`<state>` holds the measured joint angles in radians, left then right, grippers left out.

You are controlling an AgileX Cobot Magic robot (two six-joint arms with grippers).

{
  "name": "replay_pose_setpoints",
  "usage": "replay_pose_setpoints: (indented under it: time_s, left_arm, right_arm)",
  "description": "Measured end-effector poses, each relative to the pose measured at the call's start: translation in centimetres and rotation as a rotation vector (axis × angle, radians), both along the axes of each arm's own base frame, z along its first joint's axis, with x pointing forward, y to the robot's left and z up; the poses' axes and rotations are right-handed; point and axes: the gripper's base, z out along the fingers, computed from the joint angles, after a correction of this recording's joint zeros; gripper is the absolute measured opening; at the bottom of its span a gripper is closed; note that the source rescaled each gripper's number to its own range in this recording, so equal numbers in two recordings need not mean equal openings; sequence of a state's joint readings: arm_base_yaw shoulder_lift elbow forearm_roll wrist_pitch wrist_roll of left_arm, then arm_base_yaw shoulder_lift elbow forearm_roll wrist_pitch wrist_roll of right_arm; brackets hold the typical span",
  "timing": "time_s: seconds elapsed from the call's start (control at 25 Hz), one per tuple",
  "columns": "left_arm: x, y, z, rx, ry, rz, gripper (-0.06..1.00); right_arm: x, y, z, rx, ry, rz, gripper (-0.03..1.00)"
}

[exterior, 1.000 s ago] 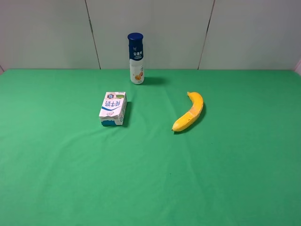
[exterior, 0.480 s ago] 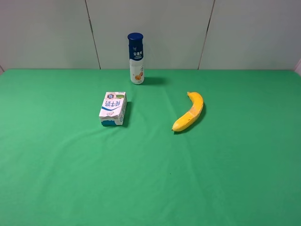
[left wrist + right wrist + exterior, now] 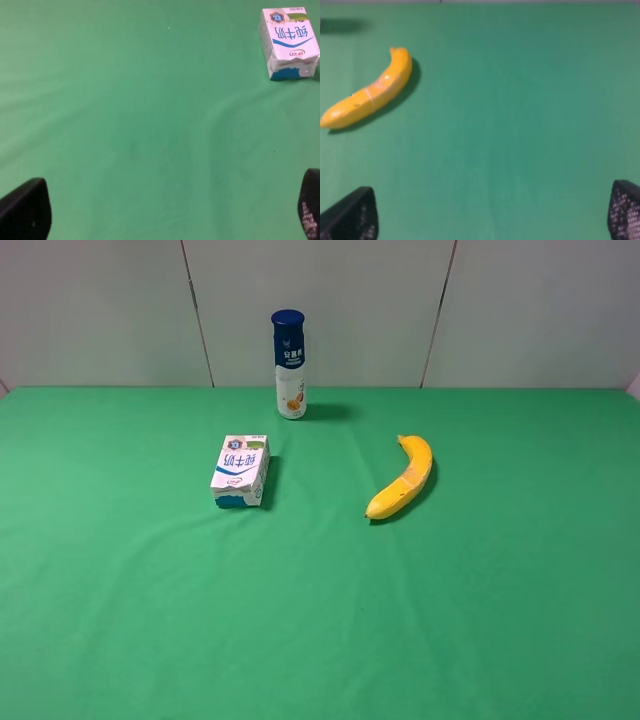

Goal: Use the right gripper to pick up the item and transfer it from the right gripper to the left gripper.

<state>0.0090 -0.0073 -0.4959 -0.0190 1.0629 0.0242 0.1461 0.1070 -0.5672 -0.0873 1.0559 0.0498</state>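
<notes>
The item, a curved yellow banana (image 3: 403,477), lies on the green cloth right of centre in the exterior high view, untouched; the right wrist view also shows the banana (image 3: 370,95). Neither arm shows in the exterior high view. My right gripper (image 3: 492,212) is open, only its two black fingertips (image 3: 352,215) showing at the frame corners, well short of the banana. My left gripper (image 3: 165,210) is open too, with a black fingertip (image 3: 25,210) at each lower corner and nothing between them.
A white-and-blue milk carton (image 3: 241,471) lies on its side left of centre, and the same carton (image 3: 288,42) appears in the left wrist view. A tall blue-capped bottle (image 3: 290,365) stands at the back by the grey wall. Green cloth (image 3: 320,620) covers the table.
</notes>
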Motion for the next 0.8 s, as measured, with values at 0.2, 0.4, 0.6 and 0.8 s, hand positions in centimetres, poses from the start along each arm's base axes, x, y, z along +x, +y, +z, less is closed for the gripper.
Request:
replay_pose_setpoints:
  time_s: [0.2, 0.4, 0.6, 0.8]
  left_arm:
    - [0.0, 0.0, 0.0, 0.0, 0.0, 0.0, 0.98]
    - [0.0, 0.0, 0.0, 0.0, 0.0, 0.0, 0.98]
    - [0.0, 0.0, 0.0, 0.0, 0.0, 0.0, 0.98]
    - [0.0, 0.0, 0.0, 0.0, 0.0, 0.0, 0.98]
  right_arm:
    - [3.4, 0.6, 2.1, -0.004, 0.129, 0.008, 1.0]
    - [8.5, 1.6, 3.4, 0.001, 0.252, 0.019, 1.0]
    - [13.9, 2.8, 3.3, 0.025, 0.398, 0.03, 1.0]
    - [19.1, 4.1, 1.7, 0.066, 0.558, 0.041, 1.0]
